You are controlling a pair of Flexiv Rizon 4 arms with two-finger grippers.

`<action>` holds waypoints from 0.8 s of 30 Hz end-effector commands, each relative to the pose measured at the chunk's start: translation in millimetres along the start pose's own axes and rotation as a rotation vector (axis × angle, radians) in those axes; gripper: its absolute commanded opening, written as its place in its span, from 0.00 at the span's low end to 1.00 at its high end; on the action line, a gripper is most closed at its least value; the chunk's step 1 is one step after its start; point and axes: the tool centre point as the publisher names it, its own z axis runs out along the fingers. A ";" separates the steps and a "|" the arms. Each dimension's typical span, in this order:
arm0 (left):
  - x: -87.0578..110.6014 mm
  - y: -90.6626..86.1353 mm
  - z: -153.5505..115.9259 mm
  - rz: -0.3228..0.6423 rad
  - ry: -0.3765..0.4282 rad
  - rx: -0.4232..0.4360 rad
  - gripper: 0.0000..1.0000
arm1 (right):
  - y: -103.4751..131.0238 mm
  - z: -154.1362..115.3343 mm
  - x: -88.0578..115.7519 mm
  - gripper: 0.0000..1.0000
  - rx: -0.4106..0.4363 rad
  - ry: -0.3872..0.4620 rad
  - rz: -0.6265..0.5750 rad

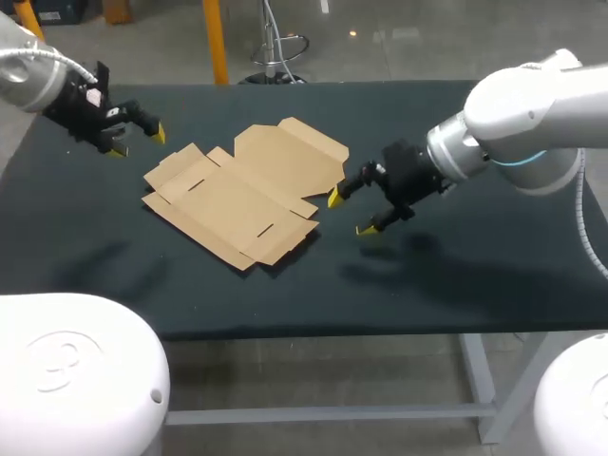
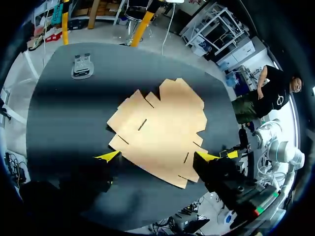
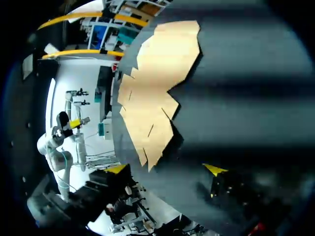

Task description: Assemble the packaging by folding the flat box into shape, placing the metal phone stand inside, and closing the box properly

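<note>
Left gripper (image 1: 138, 143) and right gripper (image 1: 350, 214) both spread wide and empty, flat box (image 1: 242, 195) unfolded between them, just ahead of the right's tips; probably best to pin the base panel, then lift a side flap along its crease.

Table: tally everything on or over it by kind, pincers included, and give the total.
Flat brown cardboard box: 1
Grey metal phone stand: 1
Black yellow-tipped pincers: 2, the left pincer and the right pincer, both open
Total: 4
</note>
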 end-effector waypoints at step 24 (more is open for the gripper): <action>-10.3 18.5 -15.0 0.038 -0.013 0.036 1.00 | 18.3 66.7 4.4 0.64 -0.063 0.051 0.087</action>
